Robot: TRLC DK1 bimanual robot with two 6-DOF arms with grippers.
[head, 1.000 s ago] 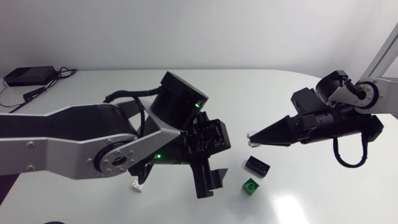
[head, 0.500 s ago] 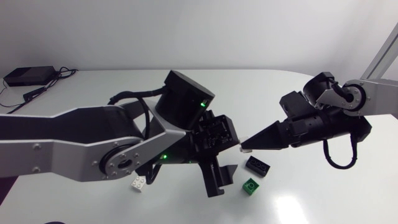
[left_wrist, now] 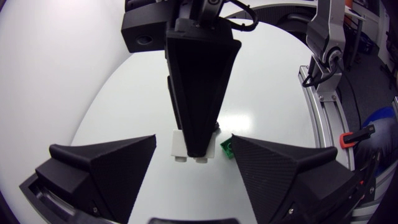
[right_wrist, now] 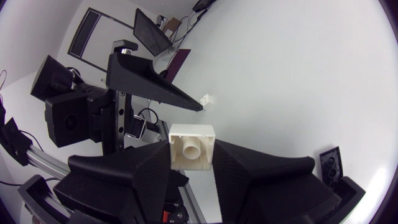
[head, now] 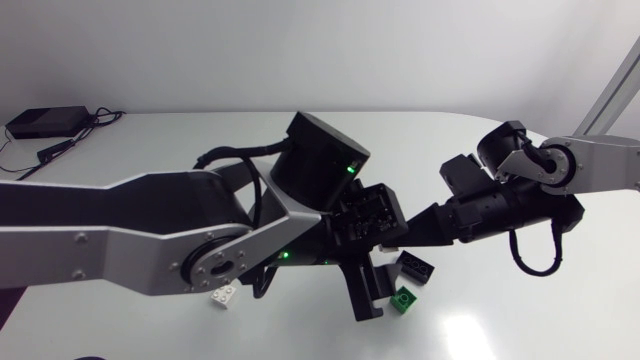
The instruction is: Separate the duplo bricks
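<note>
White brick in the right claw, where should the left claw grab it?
Probably grip the part of the white brick showing beside the right claw, across its flat side walls, coming head-on from opposite that claw; the open left claw sits either side of it.

A white brick [right_wrist: 191, 147], a green brick [head: 404, 300] and a black brick [head: 415, 267] are being shown, the tabletop [head: 150, 140] rendered plain white.

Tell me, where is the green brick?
Head view: the green brick sits on the table, right of middle, just beside the black brick.
</note>
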